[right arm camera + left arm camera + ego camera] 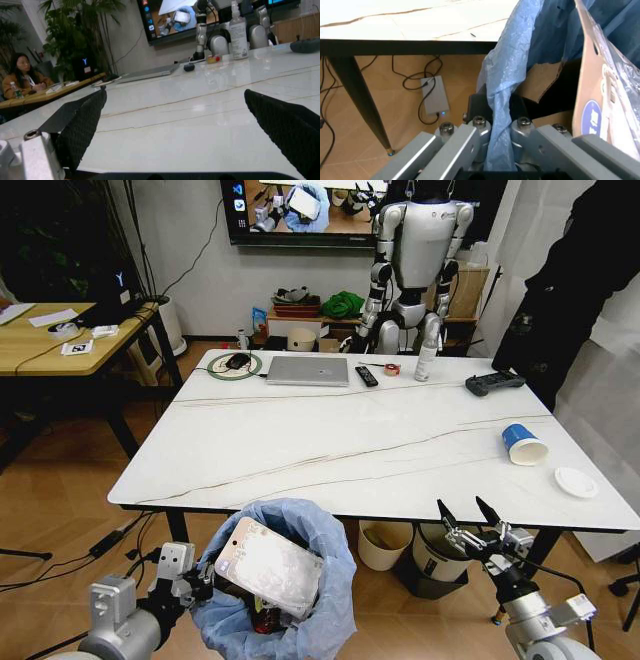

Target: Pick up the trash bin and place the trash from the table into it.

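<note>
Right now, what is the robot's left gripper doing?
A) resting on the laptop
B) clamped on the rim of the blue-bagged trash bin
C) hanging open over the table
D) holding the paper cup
B: the left gripper is shut on the bagged rim of the trash bin, held below the table edge, with the bag pinched between its fingers.

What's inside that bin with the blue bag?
In the bin, held by the left gripper at its rim, a large clear packet lies on top, with torn cardboard beside it and something red lower down. The packet and bag hide anything beneath.
</note>
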